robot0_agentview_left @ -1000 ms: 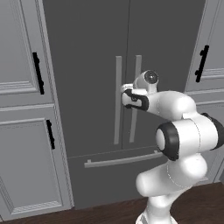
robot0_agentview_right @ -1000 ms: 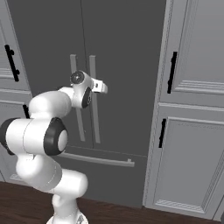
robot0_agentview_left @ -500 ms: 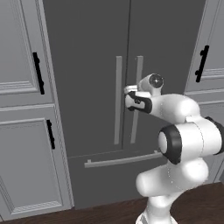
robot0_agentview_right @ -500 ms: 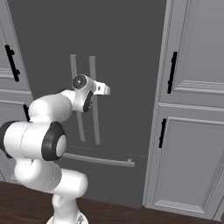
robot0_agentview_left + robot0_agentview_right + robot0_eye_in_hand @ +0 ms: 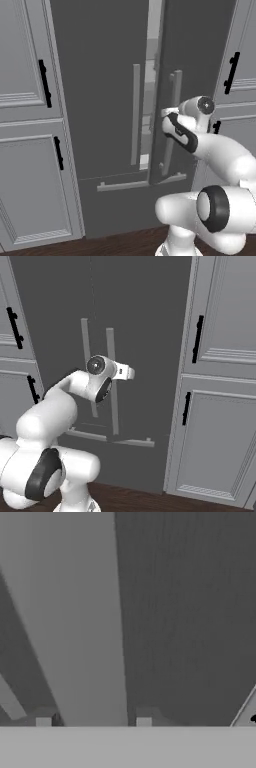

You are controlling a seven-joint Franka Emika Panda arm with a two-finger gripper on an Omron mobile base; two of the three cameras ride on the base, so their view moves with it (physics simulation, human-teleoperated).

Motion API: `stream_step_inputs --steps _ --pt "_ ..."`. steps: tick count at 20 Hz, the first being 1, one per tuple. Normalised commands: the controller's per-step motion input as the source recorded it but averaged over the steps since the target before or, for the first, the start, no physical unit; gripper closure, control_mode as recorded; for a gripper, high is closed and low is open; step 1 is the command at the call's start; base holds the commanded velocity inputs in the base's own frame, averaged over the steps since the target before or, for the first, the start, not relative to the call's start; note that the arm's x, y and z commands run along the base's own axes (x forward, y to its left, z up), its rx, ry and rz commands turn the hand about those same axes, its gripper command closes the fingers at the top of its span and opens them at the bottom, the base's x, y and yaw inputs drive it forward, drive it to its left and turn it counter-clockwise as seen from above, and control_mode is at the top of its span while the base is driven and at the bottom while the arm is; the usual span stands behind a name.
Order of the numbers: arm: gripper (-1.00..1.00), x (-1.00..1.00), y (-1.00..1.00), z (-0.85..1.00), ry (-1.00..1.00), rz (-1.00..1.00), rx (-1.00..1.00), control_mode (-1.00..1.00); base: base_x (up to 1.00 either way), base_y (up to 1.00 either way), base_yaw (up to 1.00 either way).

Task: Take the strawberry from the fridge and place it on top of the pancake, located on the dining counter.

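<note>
Fridge [image 5: 100, 75]: two doors, two handles.

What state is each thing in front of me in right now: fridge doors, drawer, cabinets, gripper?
fridge: right door ajar, light interior showing through the gap; left door shut.
bottom drawer: shut.
right door handle: between the gripper's fingers.
gripper: shut on the right door handle.
left cabinets: shut.
right cabinets: shut.
</note>
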Motion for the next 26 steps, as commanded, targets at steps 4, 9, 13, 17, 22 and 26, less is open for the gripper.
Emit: stream_step_inputs --steps 4,9,13,17,22,26 --pt "1.00 -0.96 -1.00 0.05 0.00 -0.05 0.04 -1.00 0.00 0.00 0.00" --pt "1.00 -0.65 -0.97 0.23 0.02 -0.05 0.01 -1.00 0.00 0.00 0.00" --pt "1.00 -0.25 -0.73 0.18 0.08 -0.03 0.00 -1.00 0.00 0.00 0.00" --pt "-1.00 0.03 -0.14 -0.06 0.10 -0.01 -0.03 -1.00 0.00 0.00 0.00" --pt "-1.00 -0.72 -0.24 0.21 -0.01 -0.09 0.00 -1.00 0.00 0.00 0.00" --pt "-1.00 -0.99 -0.01 0.70 0.00 -0.07 -0.08 -1.00 0.00 0.00 0.00"
